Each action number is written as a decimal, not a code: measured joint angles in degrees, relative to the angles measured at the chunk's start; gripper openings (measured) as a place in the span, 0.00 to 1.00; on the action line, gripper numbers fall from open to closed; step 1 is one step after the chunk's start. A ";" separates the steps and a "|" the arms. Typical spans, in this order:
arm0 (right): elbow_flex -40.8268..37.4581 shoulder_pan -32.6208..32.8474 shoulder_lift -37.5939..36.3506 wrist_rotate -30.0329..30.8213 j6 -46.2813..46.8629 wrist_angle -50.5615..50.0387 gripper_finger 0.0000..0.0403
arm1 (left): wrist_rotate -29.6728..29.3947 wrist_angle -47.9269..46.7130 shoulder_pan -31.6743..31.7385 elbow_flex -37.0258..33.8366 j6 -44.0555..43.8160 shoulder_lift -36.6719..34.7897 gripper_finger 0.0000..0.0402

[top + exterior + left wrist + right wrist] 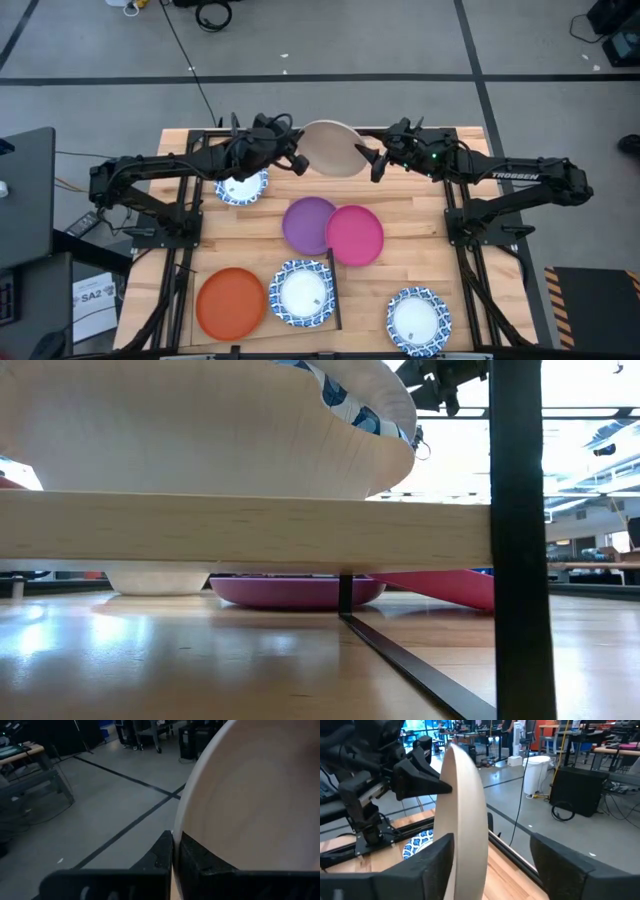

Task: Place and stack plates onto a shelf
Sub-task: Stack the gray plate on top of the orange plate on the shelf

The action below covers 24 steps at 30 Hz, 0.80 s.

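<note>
A beige plate [330, 147] hangs in the air over the table's far edge, between both arms. My left gripper [299, 160] is shut on its left rim. My right gripper [374, 161] is open at the plate's right rim; in the right wrist view the beige plate [465, 815] stands between its two fingers. The shelf [250, 528] stands at the table's near edge and carries an orange plate [231, 302] and a blue-rimmed plate [302, 293]. A purple plate [308, 222] and an overlapping magenta plate [356, 235] lie mid-table. My left gripper pinches the beige plate's rim [176, 827] between its two fingers [161, 854], coming level from the table's left. The plate is lifted clear of the table. My right gripper has one finger [436, 862] close against the plate's rim; whether it touches I cannot tell.
Another blue-rimmed plate [242, 187] lies under my left arm, and one more [418, 320] sits near the table's near right corner. Black frame rails [458, 225] run along both sides of the table. The shelf's dark post [518, 540] stands close to the low camera.
</note>
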 joint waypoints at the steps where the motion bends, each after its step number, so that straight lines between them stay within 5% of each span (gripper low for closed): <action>1: 0.00 0.00 -0.17 -0.04 0.00 -0.10 0.68 | 0.00 -0.74 0.00 0.00 -0.02 0.00 0.04; 9: 0.04 0.00 -2.66 -0.25 -1.60 -0.23 0.73 | 1.21 -9.28 0.06 0.00 -2.01 0.00 0.04; 24: 0.04 -0.02 -6.70 -0.25 -3.47 -9.46 0.72 | 17.75 -20.10 0.04 0.00 -12.67 -3.61 0.04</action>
